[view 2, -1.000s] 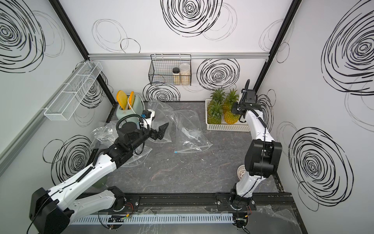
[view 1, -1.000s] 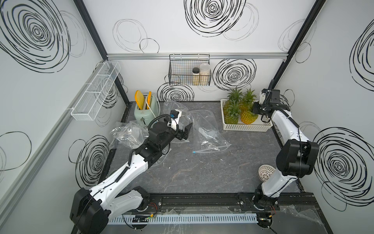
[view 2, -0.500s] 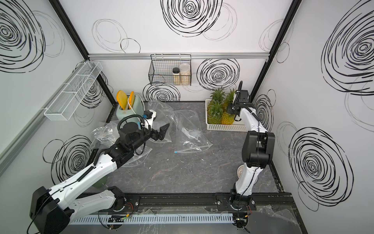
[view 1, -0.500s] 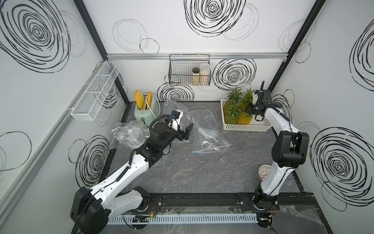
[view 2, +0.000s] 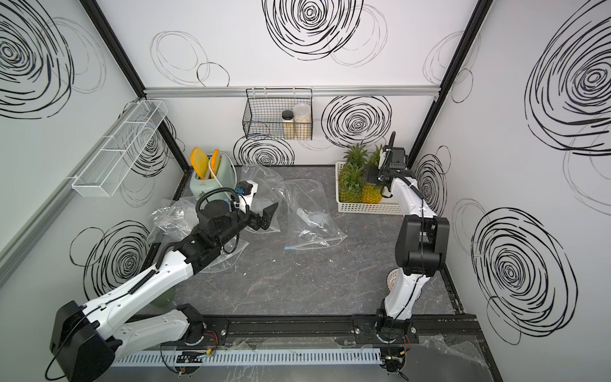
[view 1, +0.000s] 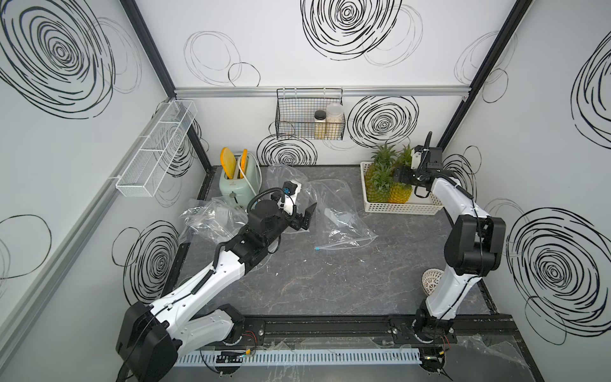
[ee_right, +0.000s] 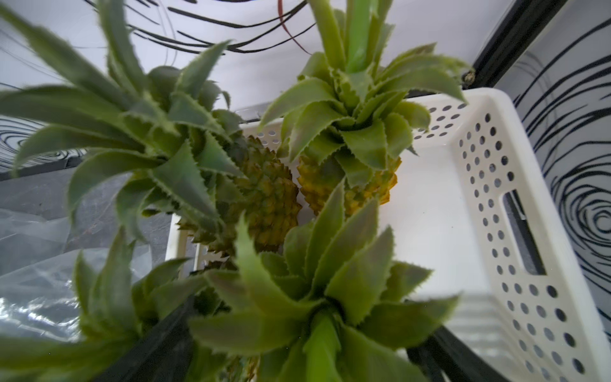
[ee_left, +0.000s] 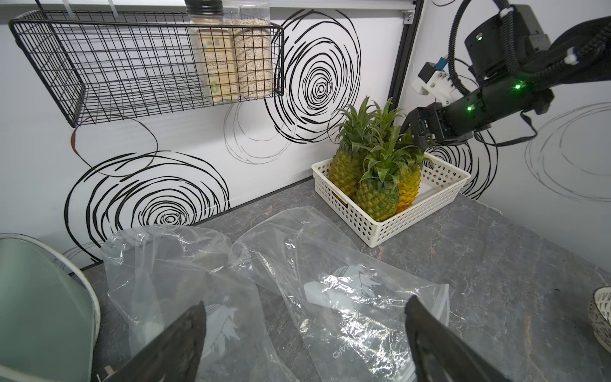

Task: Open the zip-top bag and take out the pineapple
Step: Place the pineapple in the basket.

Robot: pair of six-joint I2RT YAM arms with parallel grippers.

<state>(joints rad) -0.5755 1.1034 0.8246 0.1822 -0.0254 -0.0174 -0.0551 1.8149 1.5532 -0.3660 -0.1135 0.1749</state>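
1. Grey marbled tabletop (view 1: 330,284) lay between white walls (view 1: 281,49) scrawled with black swirls, and a white perforated basket (view 1: 401,208) sat in its far right corner, close to both walls.
2. Four pineapples (ee_left: 377,198) stood upright in that basket, crowns up, crowded toward the end nearer the table's middle. I judged that this posture made the leaves the handiest hold from above.
3. My right gripper (view 1: 402,174) hung over the yellowish pineapple (view 1: 400,194), jaws spread wide. In the right wrist view the two dark fingers (ee_right: 155,340) flanked its crown (ee_right: 317,297) without pinching it. Whether a leaf brushed a pad I could not tell.
4. Nothing was held on that side. As far as I could see, the fruit stood in the basket on its own.
5. One zip-top bag (view 1: 340,215) lay flat and clear mid-table, with its blue slider (view 1: 317,248) at the end of the zip track. It looked empty. More clear bags (view 1: 211,218) lay crumpled near the toaster (view 1: 236,185).
6. My left gripper (ee_left: 304,330) hovered above the plastic with jaws fully apart, gripping nothing and apparently not touching it.
7. With the pineapple outside every bag and in the basket, I judged the task nearly finished. The right arm only needed to lift clear without snagging leaves.
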